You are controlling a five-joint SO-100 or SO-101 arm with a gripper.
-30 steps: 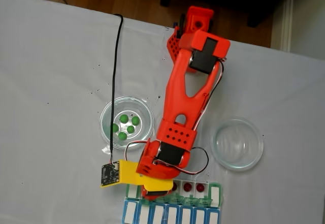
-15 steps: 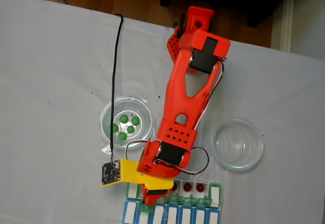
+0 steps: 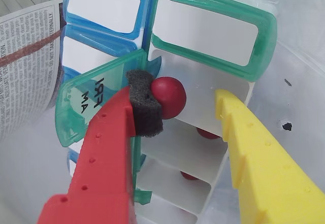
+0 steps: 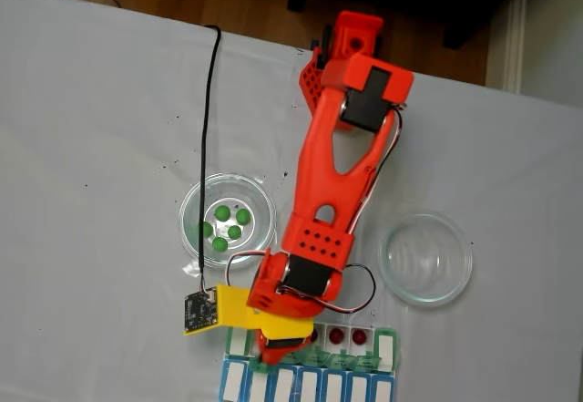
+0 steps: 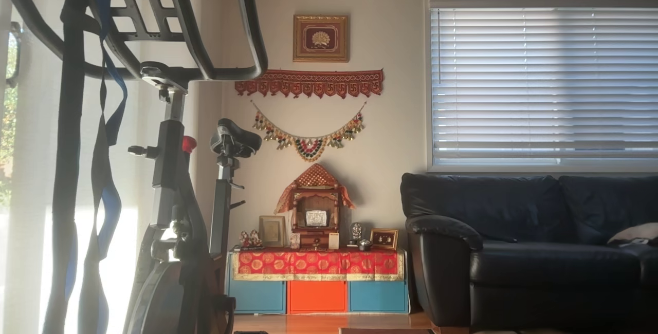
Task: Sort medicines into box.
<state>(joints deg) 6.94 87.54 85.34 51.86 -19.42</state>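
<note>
Jaws of the pincer (image 3: 190, 112) stand wide apart over the pill box (image 3: 213, 82) in the wrist view: the red finger (image 3: 101, 163) on the left carries a dark foam pad (image 3: 144, 102), the yellow finger (image 3: 259, 158) on the right stands clear. A dark red pill (image 3: 169, 97) touches the foam pad on one side only, with open space between it and the yellow finger, so the pincer is released and clamps nothing. The pill sits above an open white compartment, beside a raised green lid (image 3: 96, 99) marked FRI (the letters read upside down). Two more red pills (image 3: 208, 132) lie lower down in the neighbouring compartments, partly hidden.

In the fixed view the orange arm (image 4: 332, 183) reaches down over the box (image 4: 387, 352) at the bottom edge, where two red pills (image 4: 336, 336) show in open compartments. Five green pills (image 4: 223, 213) lie in the left glass dish (image 4: 264, 201); the right glass dish (image 4: 426, 258) holds none. A blue row (image 4: 310, 386) joins the green row above it.
</note>
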